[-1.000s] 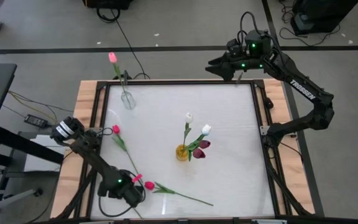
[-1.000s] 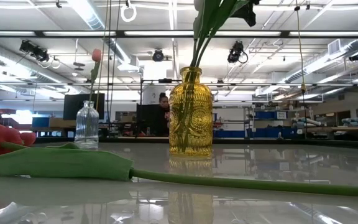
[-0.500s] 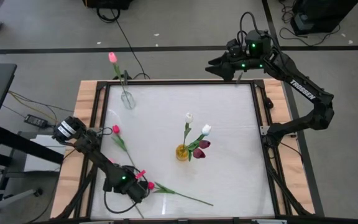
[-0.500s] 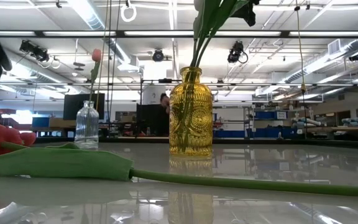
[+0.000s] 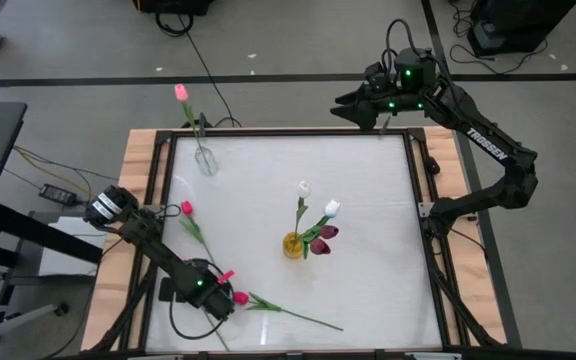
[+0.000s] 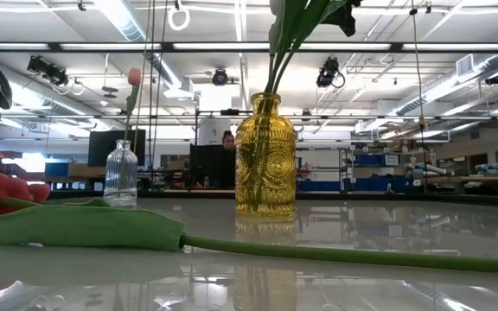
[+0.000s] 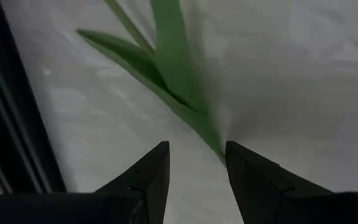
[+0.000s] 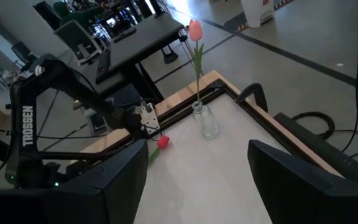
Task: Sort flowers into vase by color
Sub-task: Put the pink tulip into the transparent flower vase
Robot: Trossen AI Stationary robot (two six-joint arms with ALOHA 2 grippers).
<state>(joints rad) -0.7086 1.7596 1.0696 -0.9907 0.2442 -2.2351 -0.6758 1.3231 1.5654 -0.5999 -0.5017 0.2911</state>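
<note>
Well left of the yellow vase (image 5: 293, 245), the left gripper (image 7: 196, 163) is held with jaws apart over a lying pink tulip (image 5: 240, 298); the right gripper (image 5: 340, 100) is parked open beyond the vase.

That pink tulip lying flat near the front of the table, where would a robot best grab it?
Probably mid-stem, from straight above. The pink tulip lies flat, its thin stem running rightward across the table, so open fingers can straddle it crosswise. The bud is soft, and broad leaves crowd the head end. The left gripper hovers open over that end; the right gripper waits at the far edge.
</note>
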